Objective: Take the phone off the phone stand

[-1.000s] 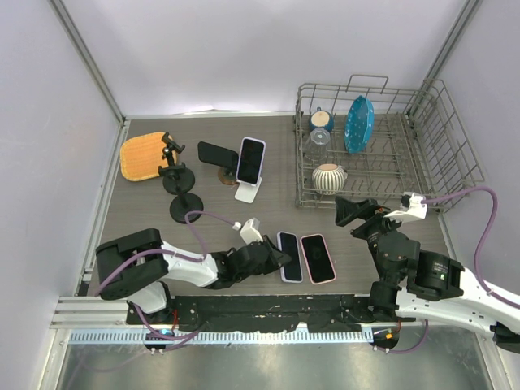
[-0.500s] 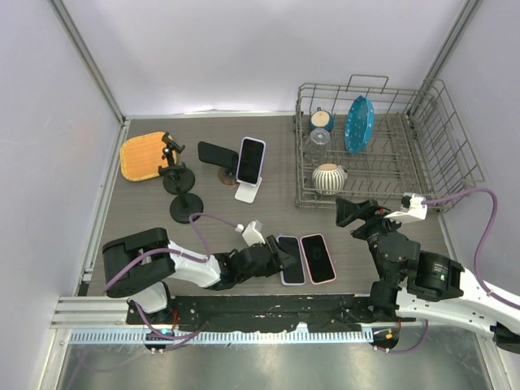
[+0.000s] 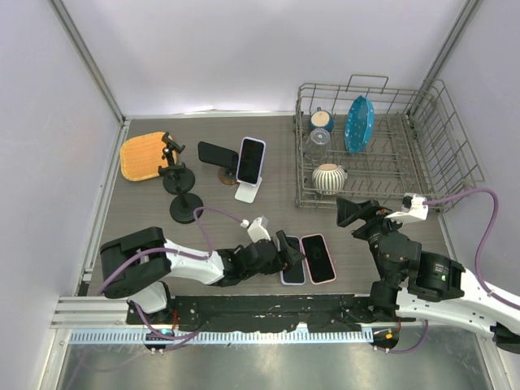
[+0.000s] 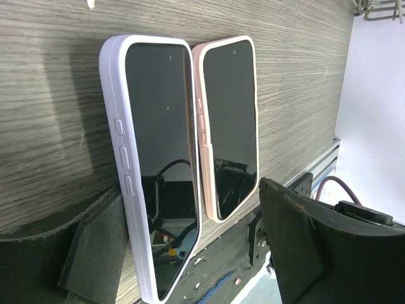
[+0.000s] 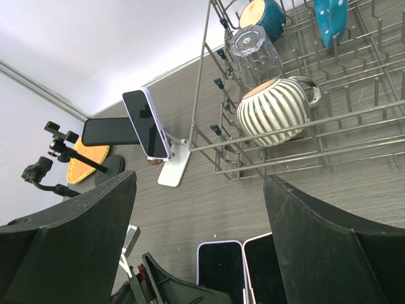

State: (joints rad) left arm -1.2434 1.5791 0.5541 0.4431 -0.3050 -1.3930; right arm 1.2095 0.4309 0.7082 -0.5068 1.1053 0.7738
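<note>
The left gripper (image 3: pixel 286 254) has wide jaws by the purple phone (image 4: pixel 158 126), at the near tabletop (image 3: pixel 146 219) edge. The right gripper (image 5: pixel 199 190) has wide, empty jaws.

I find both arms built alike. The left arm (image 3: pixel 130 262) has bulky black joint housings joined by white links, and the right arm (image 3: pixel 431 278) has the same black-and-white scheme. A purple cable (image 3: pixel 213 216) loops from the left arm to a small white wrist module (image 3: pixel 258 230). A second purple lead (image 3: pixel 486 213) arcs to the right arm's white wrist block (image 3: pixel 413 208). The left claw (image 4: pixel 190 215) and right claw (image 5: pixel 199 190) carry broad matte-black fingers (image 5: pixel 329 247) with thick, slightly rough edges.
</note>
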